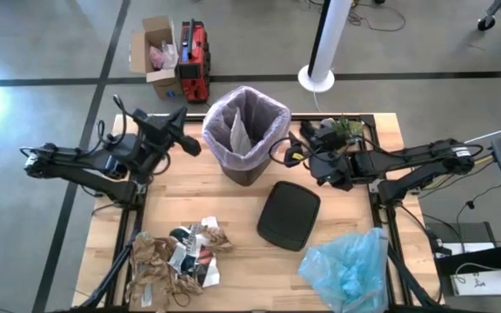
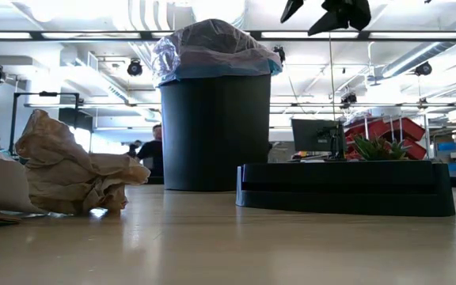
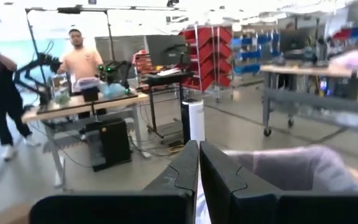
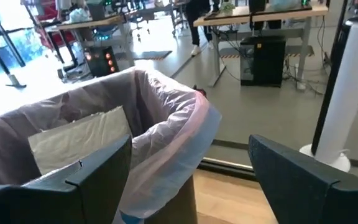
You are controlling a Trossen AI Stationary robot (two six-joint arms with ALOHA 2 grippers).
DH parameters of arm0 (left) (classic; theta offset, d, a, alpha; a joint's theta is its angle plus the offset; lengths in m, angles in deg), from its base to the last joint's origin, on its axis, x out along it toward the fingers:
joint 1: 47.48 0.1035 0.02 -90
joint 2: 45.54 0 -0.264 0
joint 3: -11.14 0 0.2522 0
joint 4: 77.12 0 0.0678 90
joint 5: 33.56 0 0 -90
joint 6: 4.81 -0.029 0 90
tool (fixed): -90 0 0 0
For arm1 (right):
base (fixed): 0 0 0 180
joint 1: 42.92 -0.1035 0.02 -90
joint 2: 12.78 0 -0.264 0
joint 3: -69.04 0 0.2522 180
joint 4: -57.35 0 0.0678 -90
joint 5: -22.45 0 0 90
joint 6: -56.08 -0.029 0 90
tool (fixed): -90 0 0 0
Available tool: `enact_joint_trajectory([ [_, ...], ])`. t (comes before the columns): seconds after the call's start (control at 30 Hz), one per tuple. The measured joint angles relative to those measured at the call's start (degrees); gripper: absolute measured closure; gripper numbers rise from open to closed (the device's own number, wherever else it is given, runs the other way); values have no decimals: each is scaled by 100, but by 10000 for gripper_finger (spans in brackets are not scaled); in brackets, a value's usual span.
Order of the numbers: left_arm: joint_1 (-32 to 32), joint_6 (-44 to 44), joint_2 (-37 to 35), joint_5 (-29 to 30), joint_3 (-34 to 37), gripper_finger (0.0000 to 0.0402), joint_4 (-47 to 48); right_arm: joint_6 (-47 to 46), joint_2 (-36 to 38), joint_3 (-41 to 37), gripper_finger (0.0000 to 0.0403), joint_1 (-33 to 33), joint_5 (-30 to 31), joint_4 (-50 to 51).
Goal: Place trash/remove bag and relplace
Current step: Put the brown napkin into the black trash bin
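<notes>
The left gripper (image 1: pixel 191 144) hangs above the worktop (image 1: pixel 233 209) just left of the bin (image 1: pixel 246 135), fingers pressed together and empty. By my reading the task is barely begun: the trash (image 1: pixel 177 261) lies as a loose heap of crumpled brown paper, white scraps and wrappers on the front left part of the worktop, well apart from the bin, so nearly all of it is yet to be binned. The heap sprawls without a clear direction; if anything its long axis runs from the front left corner toward the middle. The bin stands upright near the back edge at the middle, mouth facing straight up, with the pale pink bag (image 4: pixel 166 134) in place and folded over the rim; one flat pale sheet (image 4: pixel 79 143) leans inside it, which may be the only piece dropped in. The black lid (image 1: pixel 288 215) lies flat just in front of the bin, so the mouth is clear. The right gripper (image 1: pixel 296 149) waits just right of the rim, fingers spread wide and holding nothing. The fresh blue bag (image 1: pixel 348 265) is bunched at the front right corner, untouched. Left to do, I judge: bin the heap, lift out the pink bag, fit the blue one.
</notes>
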Motion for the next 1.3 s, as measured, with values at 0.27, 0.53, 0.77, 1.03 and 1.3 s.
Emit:
enact_joint_trajectory([
  [0.27, -1004, -862, -18, 709, 0, 393, 18, 620, -565, 210, 94, -6, -1489, -84],
  [0.53, -2266, -862, -30, 1860, 0, 393, 6, 2122, -928, 1250, 94, -165, -1653, -186],
  [0.77, -3239, 604, 57, 1389, 0, 393, 59, 2252, -975, 1490, 94, -165, -3316, -137],
  [1.03, -3210, 2564, 384, -1267, 0, 400, 52, 1997, -1331, 1442, 94, -245, -5505, -91],
  [1.3, -2967, 4075, 830, -2887, -126, 400, 142, 1539, -1903, 1766, 94, -601, -6770, -250],
])
